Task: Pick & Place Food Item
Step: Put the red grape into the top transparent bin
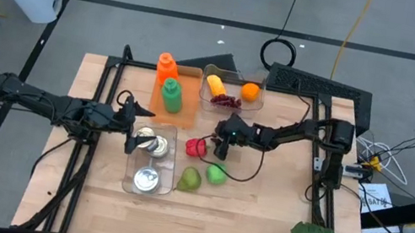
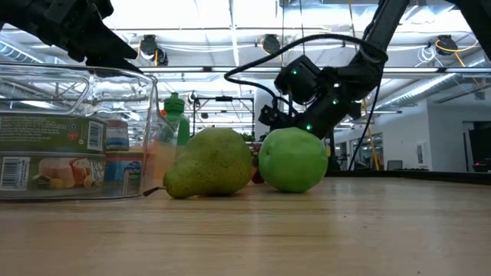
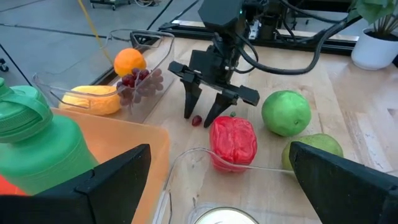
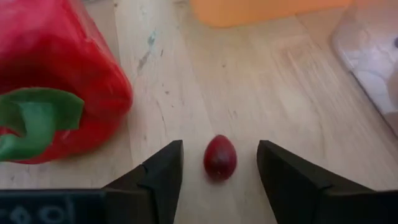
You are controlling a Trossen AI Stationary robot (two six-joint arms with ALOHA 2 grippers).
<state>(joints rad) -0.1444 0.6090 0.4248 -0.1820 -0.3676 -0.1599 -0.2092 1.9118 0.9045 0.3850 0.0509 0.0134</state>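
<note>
Two arms in frame, task roughly at its start: nothing lifted yet, nothing held. Left to right in the high view: left gripper (image 1: 134, 128) hovers over the clear container (image 1: 130, 178) holding cans (image 1: 147, 179), fingers spread wide and empty; this arm looks like it's waiting. Behind it, an orange tray (image 1: 182, 116) with an orange bottle (image 1: 166, 66) and a green bottle (image 1: 171, 95). Centre: red bell pepper (image 3: 233, 142), pear (image 2: 209, 163) and green apple (image 2: 292, 159) loose on the table (image 1: 259, 211). Right gripper (image 3: 207, 114) points down just beside the pepper, fingers partly apart, straddling a small red grape (image 4: 219, 156) that lies on the wood between the tips, not pinched. Behind it, a clear bin (image 3: 160, 53) with an orange (image 3: 129, 61), a grape bunch (image 3: 140, 83) and a yellow fruit (image 3: 94, 99). Judgement: grape is the target; closing, lifting and placing all remain, likely into the fruit bin. Writing: can labels show in the low view but are too blurred to read; no brand legible.
</note>
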